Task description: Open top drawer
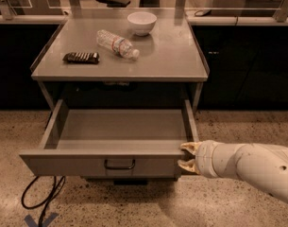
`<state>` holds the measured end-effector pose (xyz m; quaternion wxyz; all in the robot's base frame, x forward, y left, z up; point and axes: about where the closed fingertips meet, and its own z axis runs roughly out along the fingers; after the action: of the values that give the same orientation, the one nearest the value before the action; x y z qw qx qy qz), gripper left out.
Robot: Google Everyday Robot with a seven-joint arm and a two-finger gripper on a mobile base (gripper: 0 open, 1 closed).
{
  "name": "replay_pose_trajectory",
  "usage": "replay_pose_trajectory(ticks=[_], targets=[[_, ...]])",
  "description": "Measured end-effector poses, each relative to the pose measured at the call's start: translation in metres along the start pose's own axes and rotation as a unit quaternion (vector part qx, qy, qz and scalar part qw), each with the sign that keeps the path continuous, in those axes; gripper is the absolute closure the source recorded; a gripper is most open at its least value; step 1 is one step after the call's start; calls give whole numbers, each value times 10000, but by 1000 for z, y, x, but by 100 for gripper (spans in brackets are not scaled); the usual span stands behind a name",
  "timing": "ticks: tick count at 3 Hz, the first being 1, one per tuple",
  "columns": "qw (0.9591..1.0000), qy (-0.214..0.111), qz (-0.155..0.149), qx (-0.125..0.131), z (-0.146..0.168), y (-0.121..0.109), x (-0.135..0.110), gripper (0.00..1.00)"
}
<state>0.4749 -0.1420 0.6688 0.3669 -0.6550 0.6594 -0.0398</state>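
The top drawer of the grey metal cabinet stands pulled far out towards me. Its wide plain grey inside is empty, and a small black pull handle sits at the middle of its front panel. My gripper is at the right end of that front panel, with one fingertip over the top rim and the other against the front face. My white arm comes in from the lower right. The lower drawers are hidden under the open one.
On the cabinet top lie a white bowl, a clear plastic bottle on its side and a dark snack packet. A black cable loops on the speckled floor at the lower left. Dark counters stand behind.
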Motion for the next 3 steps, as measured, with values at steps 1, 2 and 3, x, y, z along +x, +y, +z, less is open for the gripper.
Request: replay_pose_trajectory(ticks=[1,2,3], targets=[[10000,28,42,2,-8,12,1,100],[10000,28,40,2,-10,12,-1,100],[10000,51,72,2,-16,21,0,100]])
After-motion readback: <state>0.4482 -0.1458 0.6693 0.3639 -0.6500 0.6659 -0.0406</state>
